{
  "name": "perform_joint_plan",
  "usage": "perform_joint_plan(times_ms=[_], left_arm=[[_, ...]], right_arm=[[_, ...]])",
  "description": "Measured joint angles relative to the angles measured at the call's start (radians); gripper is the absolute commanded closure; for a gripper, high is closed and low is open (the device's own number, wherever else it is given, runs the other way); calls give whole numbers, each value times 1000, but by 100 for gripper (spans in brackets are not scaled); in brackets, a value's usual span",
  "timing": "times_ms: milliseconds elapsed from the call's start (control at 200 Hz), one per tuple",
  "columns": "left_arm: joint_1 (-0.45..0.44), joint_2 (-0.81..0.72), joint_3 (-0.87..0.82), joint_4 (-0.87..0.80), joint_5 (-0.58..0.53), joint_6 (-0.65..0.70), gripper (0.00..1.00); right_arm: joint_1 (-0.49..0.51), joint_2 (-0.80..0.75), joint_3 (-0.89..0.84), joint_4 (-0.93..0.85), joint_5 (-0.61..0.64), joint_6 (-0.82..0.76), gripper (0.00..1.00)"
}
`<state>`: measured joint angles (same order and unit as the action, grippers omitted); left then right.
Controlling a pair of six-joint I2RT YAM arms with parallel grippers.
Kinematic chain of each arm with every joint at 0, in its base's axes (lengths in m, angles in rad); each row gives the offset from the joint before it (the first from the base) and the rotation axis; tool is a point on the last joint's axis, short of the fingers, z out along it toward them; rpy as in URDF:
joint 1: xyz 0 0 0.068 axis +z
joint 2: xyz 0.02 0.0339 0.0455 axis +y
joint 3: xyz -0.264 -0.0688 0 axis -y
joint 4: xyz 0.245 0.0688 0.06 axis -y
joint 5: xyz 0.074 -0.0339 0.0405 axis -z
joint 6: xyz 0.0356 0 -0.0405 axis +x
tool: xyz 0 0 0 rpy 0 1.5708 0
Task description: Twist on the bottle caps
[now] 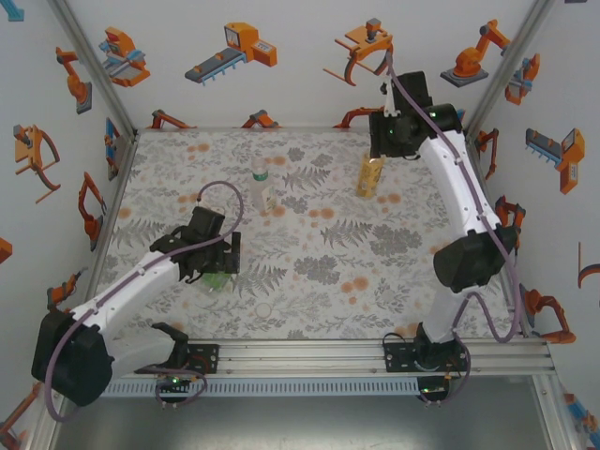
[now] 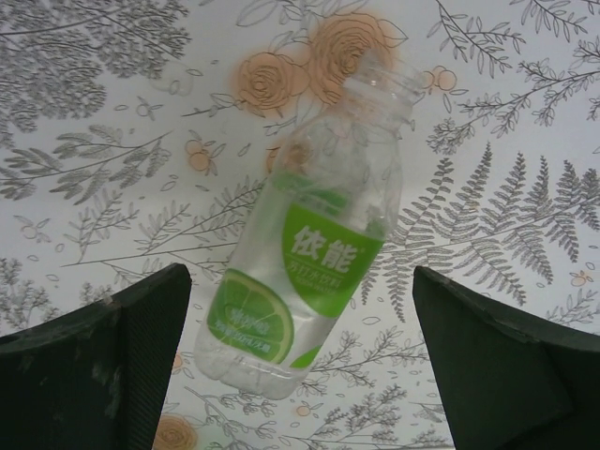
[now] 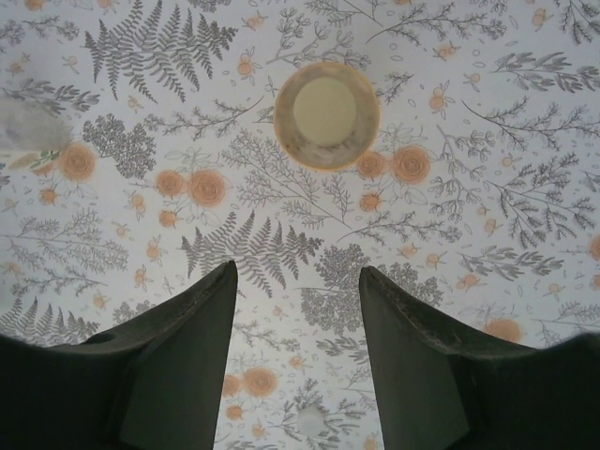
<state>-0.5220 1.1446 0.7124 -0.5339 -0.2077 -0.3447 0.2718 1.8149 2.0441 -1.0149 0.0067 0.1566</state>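
Top external: the left gripper (image 1: 214, 267) hangs low over a green-labelled bottle (image 1: 217, 279) lying on the mat (image 1: 319, 253), the right gripper (image 1: 388, 148) by the upright amber bottle (image 1: 371, 176); left wrist: that bottle (image 2: 309, 253), uncapped, lies untouched between wide-spread fingers (image 2: 103, 366); right wrist: fingers (image 3: 169, 375) parted and empty, amber bottle (image 3: 327, 114) standing ahead.

- You will find the clear bottle (image 2: 323, 159) to be transparent, glossy plastic; its green label (image 2: 323, 272) is a smooth film with a slight sheen.
- Treat the patterned mat (image 2: 94, 141) as a flat, matt surface with no glare.
- The dark fingers (image 2: 103, 375) are matt plastic with faint pale scuffs.
- The amber bottle (image 3: 326, 114) is translucent plastic.
- The base rail (image 1: 309, 354) is bare, ribbed metal.
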Motion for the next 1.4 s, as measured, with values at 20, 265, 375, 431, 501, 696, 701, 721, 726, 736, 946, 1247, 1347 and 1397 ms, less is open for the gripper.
perform_joint_plan(times_ms=[20, 265, 375, 431, 501, 696, 701, 721, 726, 736, 946, 1247, 1347, 1397], left_arm=[[0, 13, 5, 0, 9, -3, 7], [-13, 82, 13, 3, 62, -66, 11], [-64, 121, 19, -6, 39, -104, 12], [-104, 154, 32, -19, 14, -126, 12], [-148, 199, 54, -35, -18, -160, 14], [-175, 291, 66, -51, -64, -256, 20], [-175, 292, 66, -52, -65, -258, 20], [-175, 299, 66, -53, -68, -268, 21], [-175, 300, 66, -53, -69, -271, 21], [-175, 303, 66, -53, -71, -277, 22], [-178, 319, 68, -51, -79, -352, 29], [-179, 298, 42, -28, -87, -423, 42], [-179, 272, 19, -27, -97, -436, 48], [-179, 256, 9, -27, -103, -437, 50]], right_arm=[[0, -13, -18, 6, -3, 2, 47], [0, -165, -217, 82, -35, 38, 48], [0, -224, -293, 113, -51, 56, 48], [0, -250, -329, 124, -56, 65, 48], [2, -285, -376, 138, -63, 77, 48], [17, -370, -498, 166, -71, 100, 48], [17, -373, -503, 167, -71, 101, 48], [18, -380, -515, 169, -71, 103, 48], [18, -382, -517, 169, -71, 103, 48], [18, -385, -521, 169, -71, 105, 48], [20, -433, -619, 176, -75, 115, 48], [29, -455, -666, 175, -74, 124, 49], [39, -469, -668, 175, -74, 128, 49], [45, -475, -668, 175, -74, 132, 49]])
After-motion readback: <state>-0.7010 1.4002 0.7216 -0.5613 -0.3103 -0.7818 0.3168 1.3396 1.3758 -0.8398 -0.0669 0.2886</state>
